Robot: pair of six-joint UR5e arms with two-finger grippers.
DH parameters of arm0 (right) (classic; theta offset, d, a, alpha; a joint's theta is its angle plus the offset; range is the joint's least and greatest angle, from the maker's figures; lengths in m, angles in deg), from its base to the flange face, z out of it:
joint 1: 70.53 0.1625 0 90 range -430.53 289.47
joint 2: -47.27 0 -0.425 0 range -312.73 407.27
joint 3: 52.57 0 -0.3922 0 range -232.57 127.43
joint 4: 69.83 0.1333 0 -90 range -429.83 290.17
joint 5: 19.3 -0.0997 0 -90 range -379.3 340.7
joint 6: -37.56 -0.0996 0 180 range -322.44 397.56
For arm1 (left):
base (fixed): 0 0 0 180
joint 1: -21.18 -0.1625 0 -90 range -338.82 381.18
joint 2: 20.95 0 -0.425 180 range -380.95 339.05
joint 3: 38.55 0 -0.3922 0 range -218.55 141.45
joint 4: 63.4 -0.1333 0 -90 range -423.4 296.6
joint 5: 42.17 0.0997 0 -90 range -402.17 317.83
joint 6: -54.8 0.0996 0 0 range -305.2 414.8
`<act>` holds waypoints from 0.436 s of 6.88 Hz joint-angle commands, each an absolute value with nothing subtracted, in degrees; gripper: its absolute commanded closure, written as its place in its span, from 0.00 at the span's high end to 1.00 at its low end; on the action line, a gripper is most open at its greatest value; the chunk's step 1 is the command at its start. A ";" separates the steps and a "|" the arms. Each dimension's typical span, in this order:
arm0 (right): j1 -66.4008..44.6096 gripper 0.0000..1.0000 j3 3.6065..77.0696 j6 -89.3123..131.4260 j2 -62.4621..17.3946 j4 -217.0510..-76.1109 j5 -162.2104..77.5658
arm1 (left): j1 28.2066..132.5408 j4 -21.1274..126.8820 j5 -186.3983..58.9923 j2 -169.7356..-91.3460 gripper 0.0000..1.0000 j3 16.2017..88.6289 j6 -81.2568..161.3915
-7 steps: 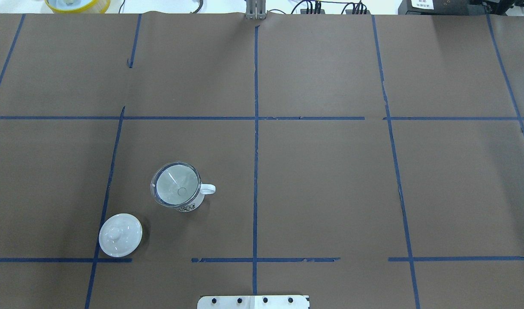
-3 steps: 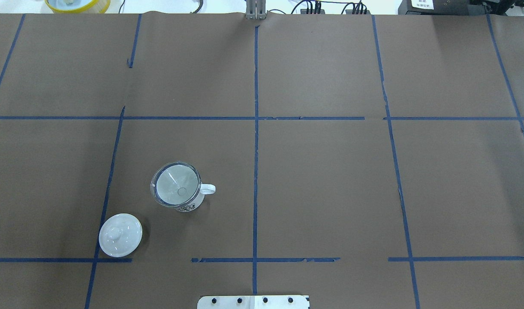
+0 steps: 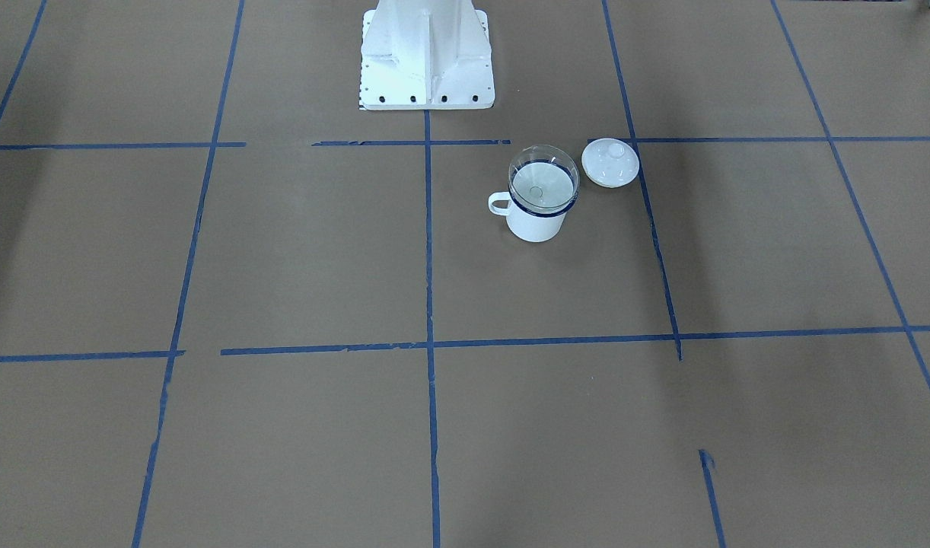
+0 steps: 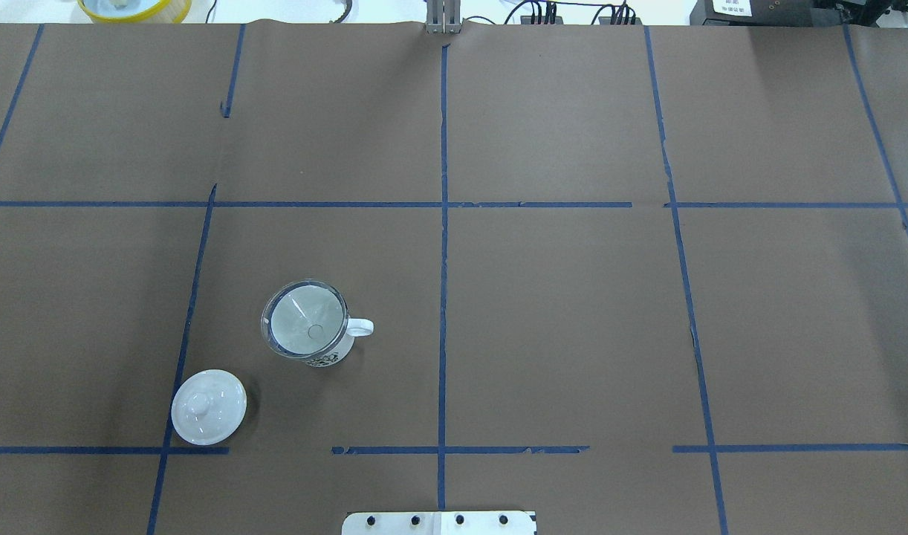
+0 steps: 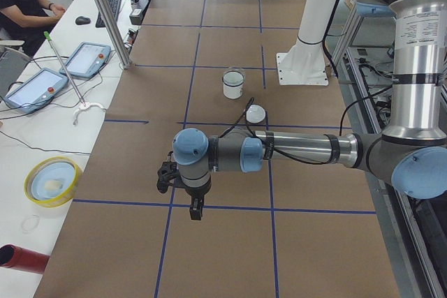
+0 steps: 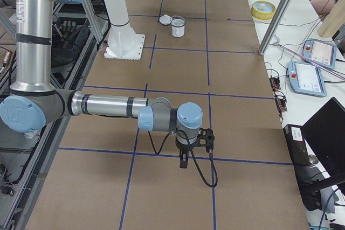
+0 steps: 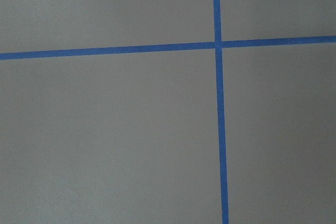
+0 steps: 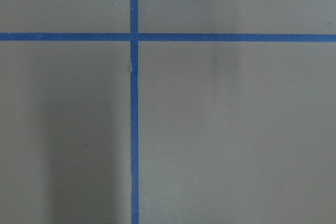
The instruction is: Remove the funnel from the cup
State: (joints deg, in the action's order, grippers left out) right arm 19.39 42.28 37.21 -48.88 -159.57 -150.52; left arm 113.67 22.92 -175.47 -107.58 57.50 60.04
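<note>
The white cup (image 4: pixel 332 356) with a dark blue rim stands upright on the left half of the table, its handle (image 4: pixel 361 327) pointing toward the middle. The clear funnel (image 4: pixel 305 321) sits in its mouth. Both also show in the front view, cup (image 3: pixel 537 223) and funnel (image 3: pixel 543 183). No gripper is near them. My left gripper (image 5: pixel 196 211) hangs over the table far from the cup (image 5: pixel 232 88). My right gripper (image 6: pixel 184 161) hangs over the table's other end. I cannot tell whether either is open or shut. Both wrist views show only brown paper and blue tape.
A white domed lid (image 4: pixel 209 407) with a knob lies beside the cup, toward the robot. The robot's white base (image 3: pixel 427 53) stands at the table's near edge. A yellow bowl (image 4: pixel 134 7) sits beyond the far edge. A metal post (image 5: pixel 108 15) rises at the operators' side.
</note>
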 commanded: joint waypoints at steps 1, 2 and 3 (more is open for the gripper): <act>19.39 1.00 42.27 37.21 -48.88 -159.57 -150.52 | 113.64 23.26 -177.76 -107.61 1.00 58.56 59.81; 19.39 1.00 42.26 37.21 -48.88 -159.57 -150.52 | 113.29 23.43 -183.88 -107.78 1.00 59.87 57.98; 19.39 1.00 42.35 37.21 -48.88 -159.57 -150.52 | 112.24 23.87 -184.11 -107.78 1.00 60.67 55.18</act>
State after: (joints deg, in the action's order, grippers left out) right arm 19.38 42.29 37.21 -48.88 -159.57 -150.52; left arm 113.14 23.46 -181.77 -107.72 59.55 57.89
